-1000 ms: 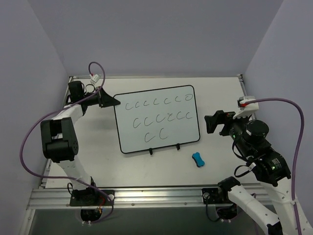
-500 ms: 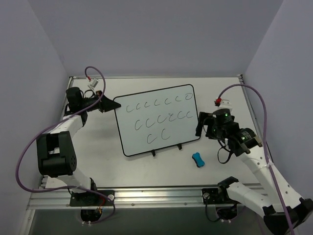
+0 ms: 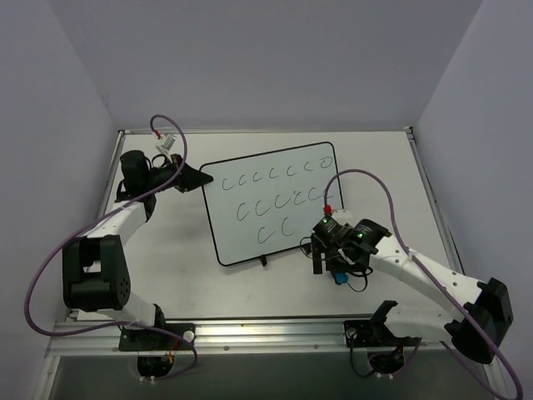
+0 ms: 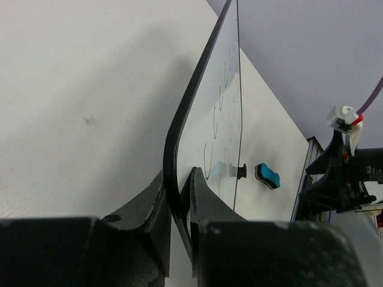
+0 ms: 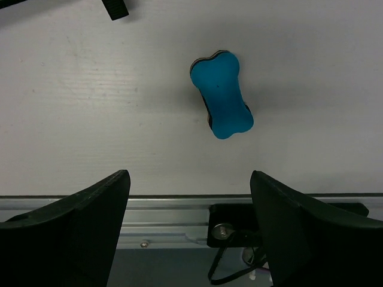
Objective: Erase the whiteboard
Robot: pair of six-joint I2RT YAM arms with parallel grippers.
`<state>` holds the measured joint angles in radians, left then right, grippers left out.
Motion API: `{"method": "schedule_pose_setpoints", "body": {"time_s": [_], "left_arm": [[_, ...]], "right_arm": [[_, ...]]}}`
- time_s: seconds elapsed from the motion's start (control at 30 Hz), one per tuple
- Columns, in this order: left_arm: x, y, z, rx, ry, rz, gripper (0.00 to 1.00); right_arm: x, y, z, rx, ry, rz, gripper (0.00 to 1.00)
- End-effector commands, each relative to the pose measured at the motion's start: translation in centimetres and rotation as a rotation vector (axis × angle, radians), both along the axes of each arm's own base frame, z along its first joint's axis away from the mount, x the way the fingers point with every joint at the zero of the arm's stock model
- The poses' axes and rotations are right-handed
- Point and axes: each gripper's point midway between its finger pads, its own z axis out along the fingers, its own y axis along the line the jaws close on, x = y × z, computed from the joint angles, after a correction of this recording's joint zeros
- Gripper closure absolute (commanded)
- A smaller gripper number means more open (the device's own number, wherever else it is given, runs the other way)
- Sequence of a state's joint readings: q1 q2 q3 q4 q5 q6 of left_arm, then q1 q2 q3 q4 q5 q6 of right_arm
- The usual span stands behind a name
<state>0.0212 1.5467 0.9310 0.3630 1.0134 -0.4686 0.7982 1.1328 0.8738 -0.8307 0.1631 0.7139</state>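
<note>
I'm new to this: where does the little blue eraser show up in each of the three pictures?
Top view: the eraser is right of centre, just below the board's near right corner.
Left wrist view: right of centre, beyond the board.
Right wrist view: upper middle, flat on the table.
Shared landmark: the whiteboard, whose black foot sits near the eraser.

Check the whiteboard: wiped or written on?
Written on. Three rows of black c marks cover the whiteboard; the blue eraser lies on the table below the open right gripper, untouched.
</note>
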Motion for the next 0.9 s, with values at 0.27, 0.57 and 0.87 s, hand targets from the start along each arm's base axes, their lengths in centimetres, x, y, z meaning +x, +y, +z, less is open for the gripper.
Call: {"method": "schedule_pose_setpoints", "body": {"time_s": [0.27, 0.57, 0.87], "left_arm": [[2.8, 1.4, 0.5, 0.243, -0.286, 0.24, 0.98], [3.0, 1.6, -0.9, 0.238, -0.254, 0.27, 0.98], [2.2, 1.7, -0.5, 0.279, -0.295, 0.273, 0.98]], "right_arm": [[2.0, -3.0, -5.1, -0.134, 0.15, -0.09, 0.25], [1.7, -1.3, -7.3, -0.078, 0.17, -0.088, 0.28], [1.7, -1.2, -8.3, -0.101, 0.205, -0.072, 0.29]]}}
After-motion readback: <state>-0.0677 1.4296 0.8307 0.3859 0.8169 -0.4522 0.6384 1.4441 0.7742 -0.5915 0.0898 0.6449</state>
